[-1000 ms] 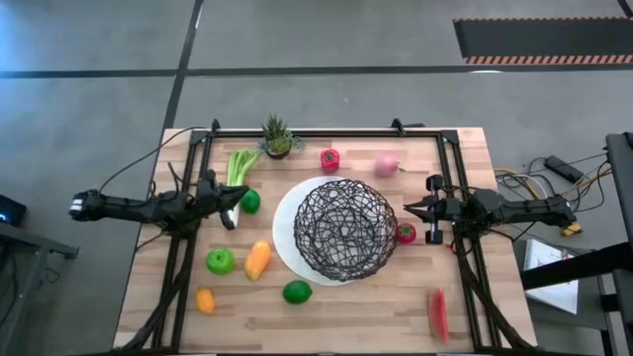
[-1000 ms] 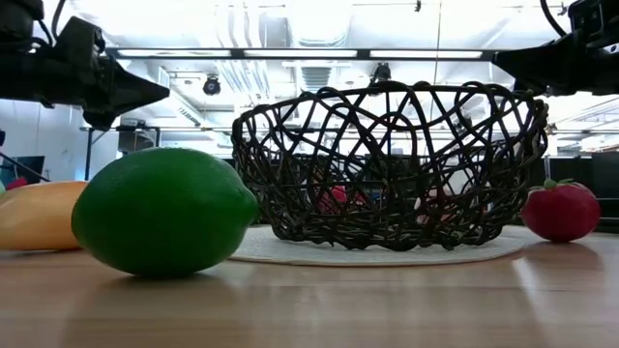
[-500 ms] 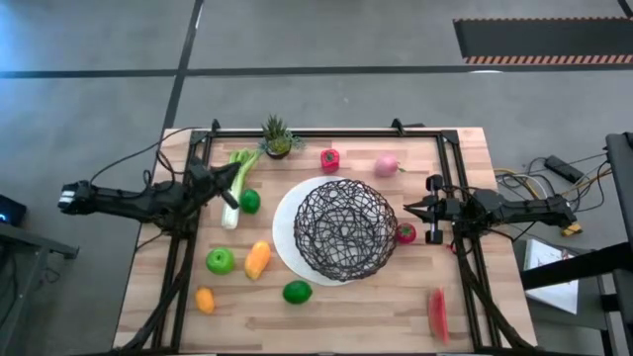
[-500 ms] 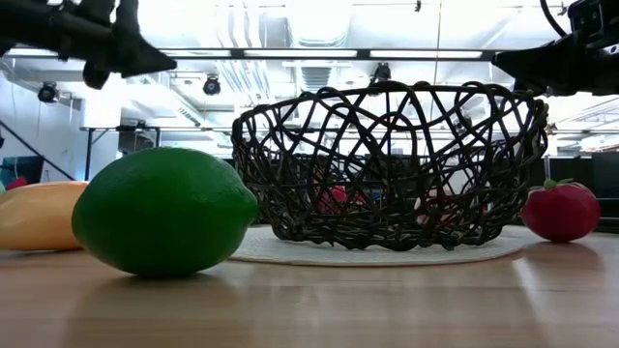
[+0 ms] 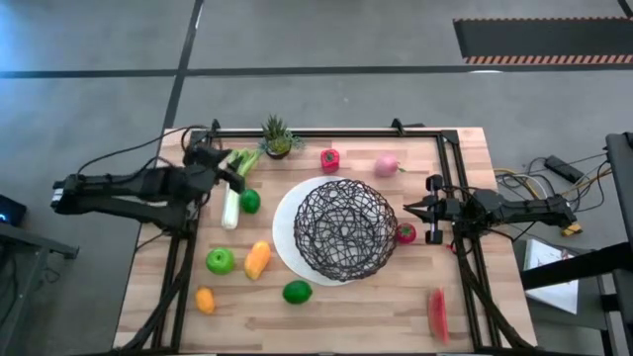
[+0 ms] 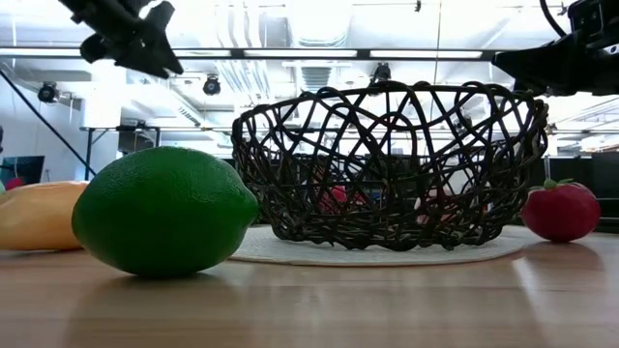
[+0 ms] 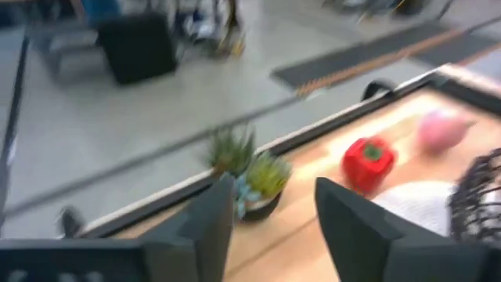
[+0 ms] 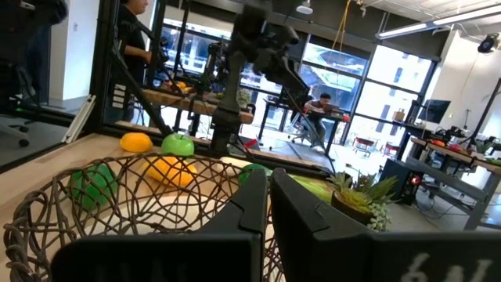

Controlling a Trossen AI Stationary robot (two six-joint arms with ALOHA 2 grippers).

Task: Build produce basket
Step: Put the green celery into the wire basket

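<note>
From above, the left end effector (image 5: 233,168) hovers over the celery stalk (image 5: 235,181), fingers parted, holding nothing; the basket (image 5: 345,228) sits mid-bench (produce scattered around it). At bench level, the right end effector (image 6: 503,61) hangs clenched, empty.

A black wire basket (image 5: 345,228) is sitting on its white plate in the middle of the bench (image 5: 376,307). The left pincer (image 5: 229,168) is hovering over the celery stalk (image 5: 235,180) near the potted plant (image 5: 277,137), fingers parted. The right pincer (image 5: 407,209) is waiting just beside the basket's right rim, fingers together, next to a red piece (image 5: 406,233). A lime (image 5: 297,292), green apple (image 5: 220,261) and orange pieces are lying at front left.
</note>
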